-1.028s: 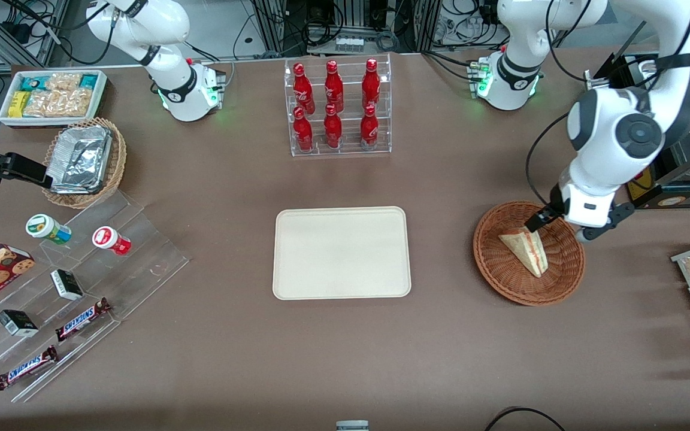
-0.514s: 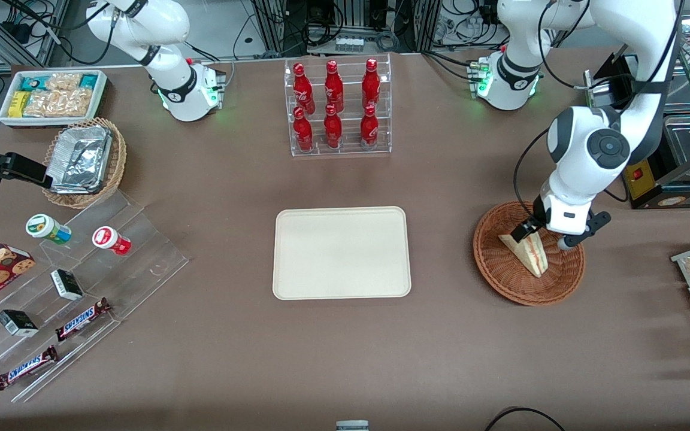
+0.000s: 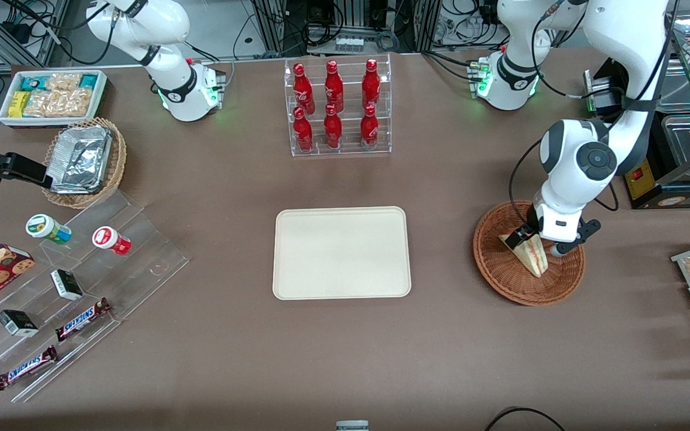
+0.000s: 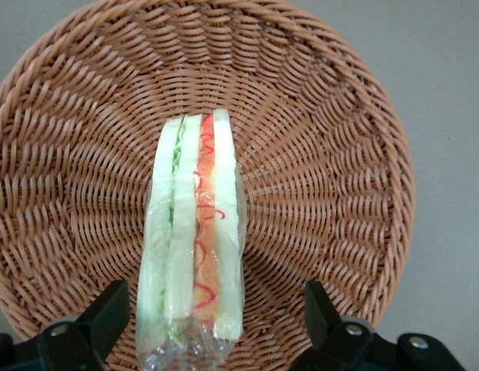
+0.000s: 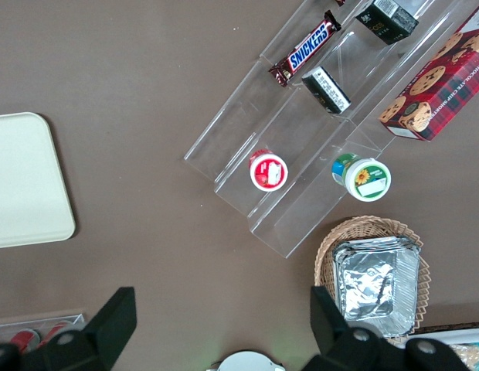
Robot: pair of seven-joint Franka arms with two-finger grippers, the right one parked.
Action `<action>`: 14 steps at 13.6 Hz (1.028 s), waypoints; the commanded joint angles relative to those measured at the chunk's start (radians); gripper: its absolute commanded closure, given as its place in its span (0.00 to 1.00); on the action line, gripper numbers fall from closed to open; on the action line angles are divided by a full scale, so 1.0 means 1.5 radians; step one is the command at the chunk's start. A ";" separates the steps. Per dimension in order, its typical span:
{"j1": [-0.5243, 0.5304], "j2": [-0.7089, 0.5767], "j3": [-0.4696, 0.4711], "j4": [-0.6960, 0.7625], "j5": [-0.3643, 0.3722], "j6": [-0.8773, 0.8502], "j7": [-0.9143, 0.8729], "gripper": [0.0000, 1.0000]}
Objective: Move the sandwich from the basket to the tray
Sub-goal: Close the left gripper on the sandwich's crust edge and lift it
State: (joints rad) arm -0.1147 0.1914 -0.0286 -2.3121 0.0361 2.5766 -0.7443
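Gripper (image 4: 216, 325) spread wide astride the sandwich (image 4: 195, 239), not yet pinching.

One sandwich stands on edge in the one reddish basket (image 3: 504, 281); one tray (image 3: 341, 252) lies empty, well apart toward the parked arm's end. Judgement: lower evenly, close on the bread faces, squeeze lightly to avoid crushing.

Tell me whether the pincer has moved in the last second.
Yes. The open pincer has come down and in over the basket, toward the tray, and now straddles the sandwich.
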 commanded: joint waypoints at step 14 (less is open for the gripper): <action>0.003 -0.012 0.020 -0.015 0.039 -0.003 -0.003 0.68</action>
State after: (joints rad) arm -0.1114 0.1930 -0.0043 -2.3264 0.0736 2.5768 -0.7441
